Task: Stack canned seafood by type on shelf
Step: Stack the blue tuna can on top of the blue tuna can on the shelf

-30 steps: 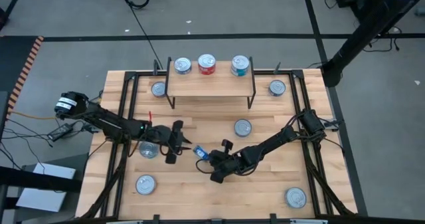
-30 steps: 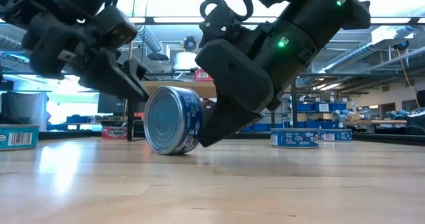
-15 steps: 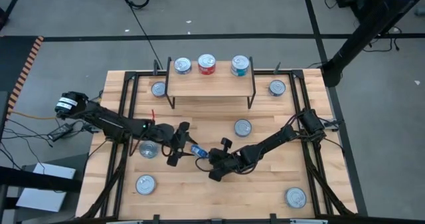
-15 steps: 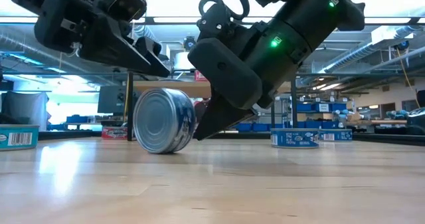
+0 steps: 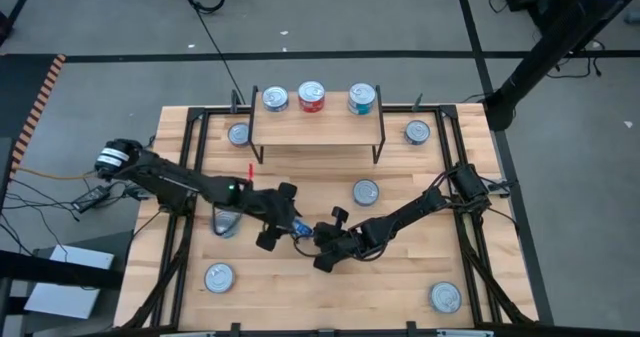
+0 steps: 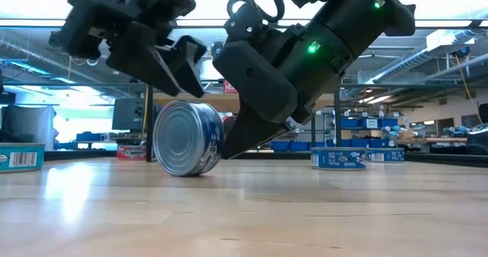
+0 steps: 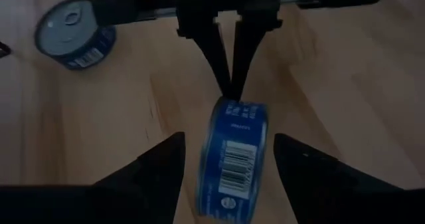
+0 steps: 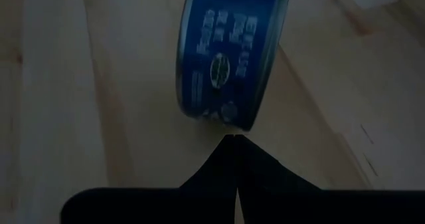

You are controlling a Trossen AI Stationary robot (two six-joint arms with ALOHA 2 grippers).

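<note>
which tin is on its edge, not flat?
The blue-labelled round tin mid-table, between the open left gripper and the shut right gripper. It stands on its rim; the others lie flat.

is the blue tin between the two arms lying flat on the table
No, in the low view the blue tin stands on its edge on the table, its silver round face turned sideways.

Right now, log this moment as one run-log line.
left claw: open, straddling blue tin | blue tin: on edge on table | right claw: shut, tip against tin | shelf: three tins on top
</note>
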